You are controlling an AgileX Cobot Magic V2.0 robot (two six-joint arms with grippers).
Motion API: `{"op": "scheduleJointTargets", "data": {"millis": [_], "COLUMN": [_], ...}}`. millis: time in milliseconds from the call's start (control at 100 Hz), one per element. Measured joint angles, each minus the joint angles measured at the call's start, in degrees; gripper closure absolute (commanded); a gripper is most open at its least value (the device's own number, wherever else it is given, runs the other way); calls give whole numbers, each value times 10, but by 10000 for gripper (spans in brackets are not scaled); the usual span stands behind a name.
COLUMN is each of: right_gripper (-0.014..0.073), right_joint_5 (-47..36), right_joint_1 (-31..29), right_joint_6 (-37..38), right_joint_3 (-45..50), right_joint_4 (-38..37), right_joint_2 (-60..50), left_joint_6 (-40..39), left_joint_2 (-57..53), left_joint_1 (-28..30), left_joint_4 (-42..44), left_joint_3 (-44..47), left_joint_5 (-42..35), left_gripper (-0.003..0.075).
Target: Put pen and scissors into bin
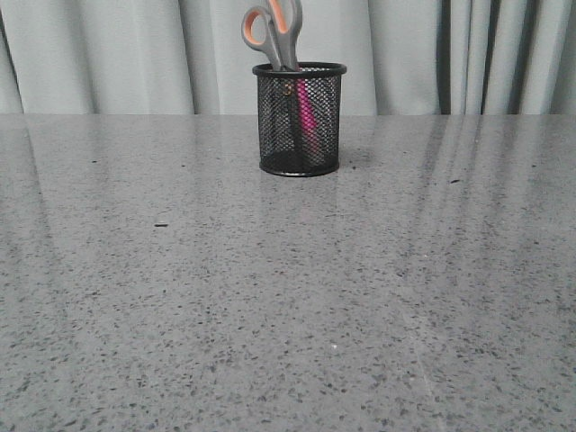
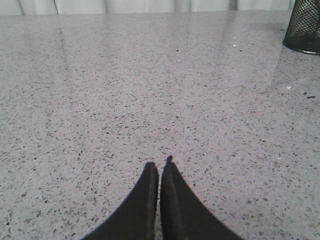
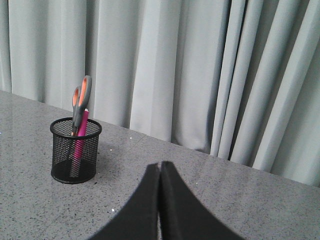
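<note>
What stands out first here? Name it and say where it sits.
The bin stands alone at the far middle of the speckled grey table, in front of pale curtains. The scissors stick out of it handles up, with the pen showing through the mesh.

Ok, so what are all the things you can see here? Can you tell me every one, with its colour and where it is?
Bin: one, black wire mesh, standing upright at the far middle of the table.
Scissors: one pair, grey handles lined with orange, standing in the bin with handles sticking out above the rim.
Pen: one, magenta-pink, inside the bin, seen through the mesh.
Table: one, grey speckled.
Curtain: pale grey, hanging behind the table.
Left gripper: one, black, shut, holding nothing, over the table.
Right gripper: one, black, shut, holding nothing.
</note>
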Motion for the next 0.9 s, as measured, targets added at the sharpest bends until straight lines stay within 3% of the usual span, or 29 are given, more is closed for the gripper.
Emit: {"op": "scheduleJointTargets", "data": {"millis": [900], "right_gripper": [666], "right_joint_5": [1], "right_joint_1": [-14], "right_joint_6": [0], "right_joint_3": [4], "right_joint_4": [3], "right_joint_2": [0], "left_joint_6": [0], "left_joint_2": [0], "left_joint_1": [0], "left_joint_4": [0], "left_joint_3": [0], "left_joint_5": [0], "left_gripper": [740]}}
